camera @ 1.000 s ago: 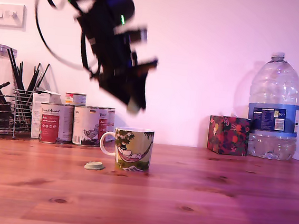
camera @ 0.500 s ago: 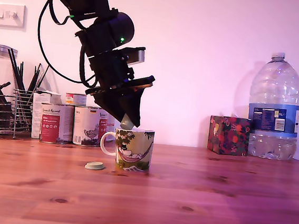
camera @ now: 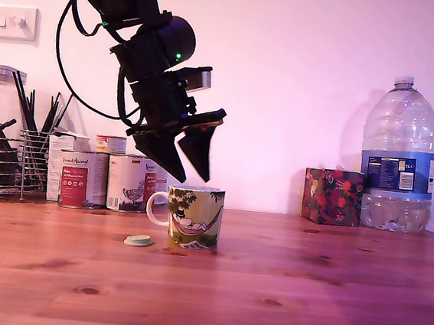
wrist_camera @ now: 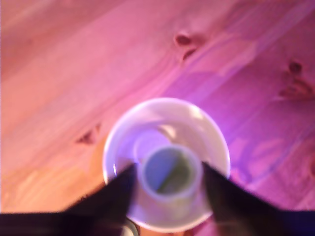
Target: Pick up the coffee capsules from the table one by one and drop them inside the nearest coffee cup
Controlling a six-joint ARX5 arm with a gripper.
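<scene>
My gripper (camera: 192, 178) hangs open just above the rim of the coffee cup (camera: 194, 218), its two dark fingers spread apart with nothing showing between them in the exterior view. The wrist view looks straight down into the cup (wrist_camera: 216, 132). There a pale capsule (wrist_camera: 171, 172) sits inside the white bowl, between my spread fingers (wrist_camera: 120, 189), hollow side up. A small round lid lies flat on the wooden table (camera: 281, 292), just to the exterior view's left of the cup, below its handle.
Labelled tin cans (camera: 83, 178) and a wire utensil rack (camera: 21, 163) stand at the back on the exterior view's left. A patterned box (camera: 331, 196) and a large water bottle (camera: 396, 160) stand at the back right.
The arm came down over the cup holding a capsule at its fingertips. The fingers have since spread, and the capsule is gone from between them in the exterior view.
</scene>
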